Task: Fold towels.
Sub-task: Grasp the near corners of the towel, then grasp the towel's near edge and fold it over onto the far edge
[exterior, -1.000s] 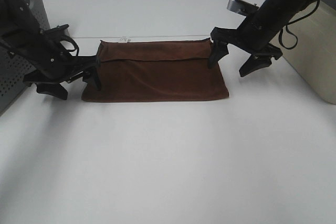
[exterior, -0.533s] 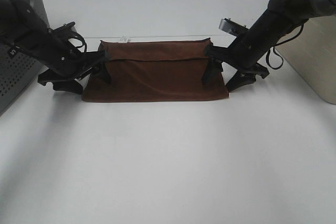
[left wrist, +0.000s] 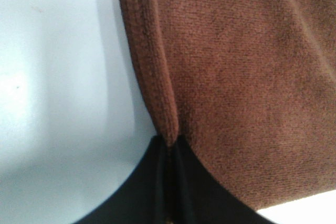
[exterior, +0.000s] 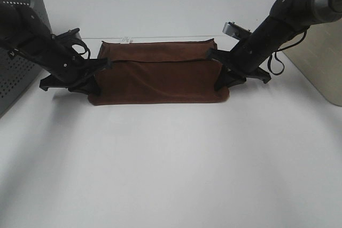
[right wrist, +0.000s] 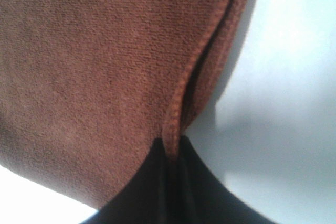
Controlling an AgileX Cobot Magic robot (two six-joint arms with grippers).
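The dark reddish-brown towel [exterior: 158, 76] lies folded on the white table, long side across. A small white tag [exterior: 127, 39] shows at its far left edge. My left gripper [exterior: 96, 73] is shut on the towel's left edge; the left wrist view shows the hem [left wrist: 157, 87] pinched between the black fingers [left wrist: 149, 182]. My right gripper [exterior: 222, 74] is shut on the towel's right edge; the right wrist view shows the hem [right wrist: 184, 98] pinched between its fingers [right wrist: 189, 182]. Both hold the towel low, near the table.
A grey perforated basket [exterior: 21, 36] stands at the far left behind the left arm. A beige bin [exterior: 320, 52] stands at the right edge. The white table [exterior: 171, 164] stretches in front of the towel.
Both grippers moved in and down onto the towel's side edges and closed on them. One second ago both were open beside the towel.
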